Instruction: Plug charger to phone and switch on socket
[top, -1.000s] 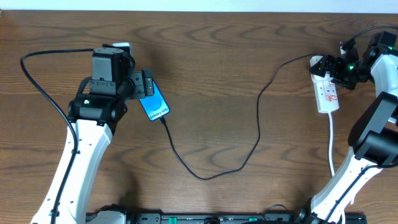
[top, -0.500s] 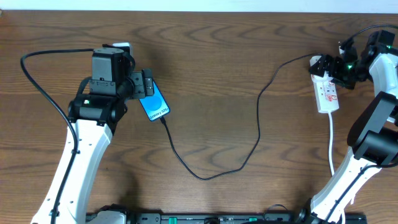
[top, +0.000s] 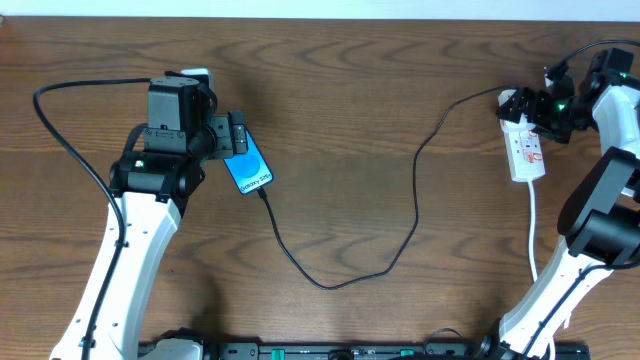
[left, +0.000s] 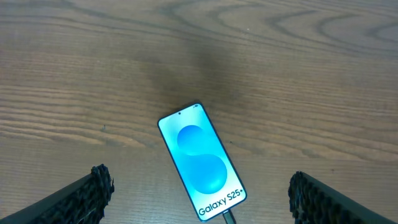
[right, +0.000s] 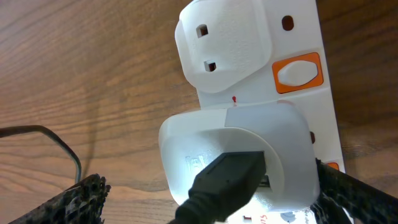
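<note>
Overhead: left gripper (top: 236, 134), fingers apart, hovers over the phone (top: 250, 168), charger (top: 417, 190) at its near end; far right, right gripper (top: 530, 108), fingers apart, straddles the socket (top: 528, 152).

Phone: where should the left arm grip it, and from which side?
Across the two long edges of the phone, near mid-length, coming straight down from above. It lies flat, screen up, on the table, so only the thin sides offer purchase; the charger sits in the bottom end, so likely keep off that end.
</note>
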